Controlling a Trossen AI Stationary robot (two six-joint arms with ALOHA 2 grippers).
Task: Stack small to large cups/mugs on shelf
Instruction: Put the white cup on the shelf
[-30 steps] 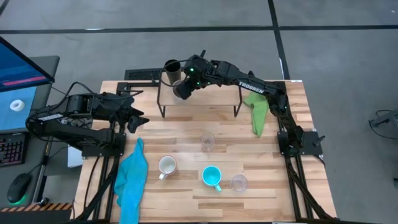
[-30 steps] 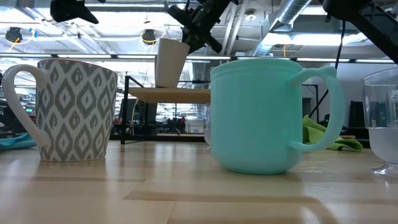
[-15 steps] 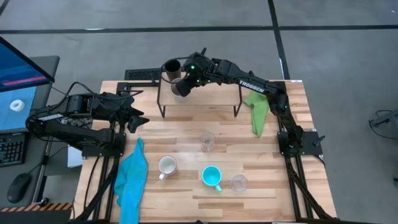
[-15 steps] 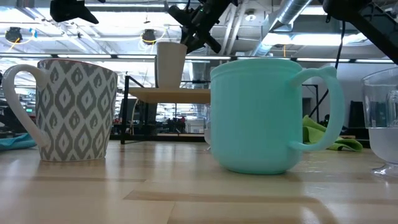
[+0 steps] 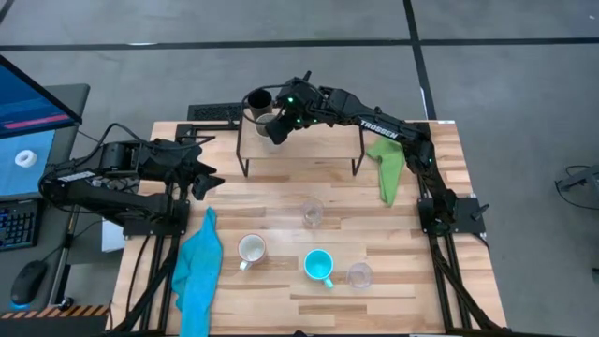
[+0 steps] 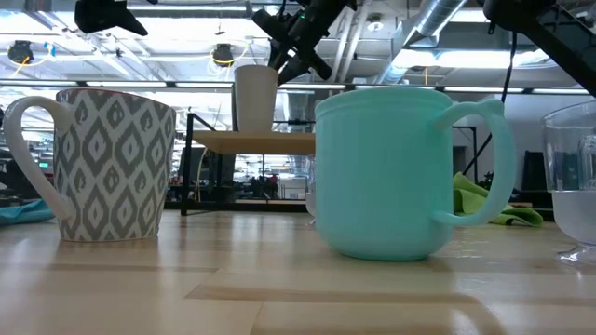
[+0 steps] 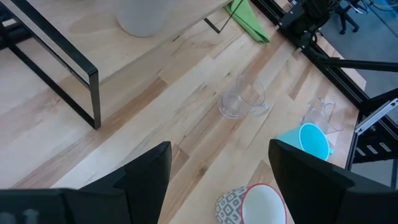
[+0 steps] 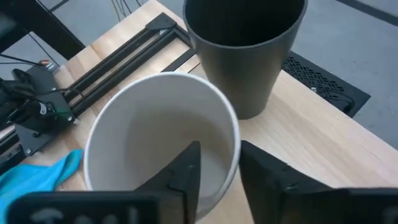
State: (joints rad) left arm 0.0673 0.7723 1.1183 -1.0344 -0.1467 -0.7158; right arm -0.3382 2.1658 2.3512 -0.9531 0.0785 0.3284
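— Beige-grey cup (image 8: 163, 140) first: where does it stand?

— On the shelf (image 5: 309, 140), upright, just beside the black tumbler (image 8: 241, 43) at the board's left end. The right pincer (image 8: 214, 171) straddles its rim, one finger inside and one outside the wall. Whether it is pressing that wall or has slackened, I cannot tell.

— So which step is this?

— Setting the cup down, I judge. The next move calls for letting go cleanly and lifting straight up, since the tumbler stands so close that a sideways drift could knock it.

— And the rest?

— All in front of the shelf on the slatted wooden bench (image 5: 412, 281): a clear glass (image 5: 312, 212) nearest it, then the white mug (image 5: 251, 249) with its grey patterned outside, the smooth cyan mug (image 5: 319, 265), and a second clear glass (image 5: 359, 275) beside that.

— The other arm?

— The left pincer (image 7: 217, 165) waits left of the shelf, fingers apart, holding nothing.

— Shapes?

— Tumbler and cup both taper downward, matte, without handles. The shelf is pale wood on thin black legs.
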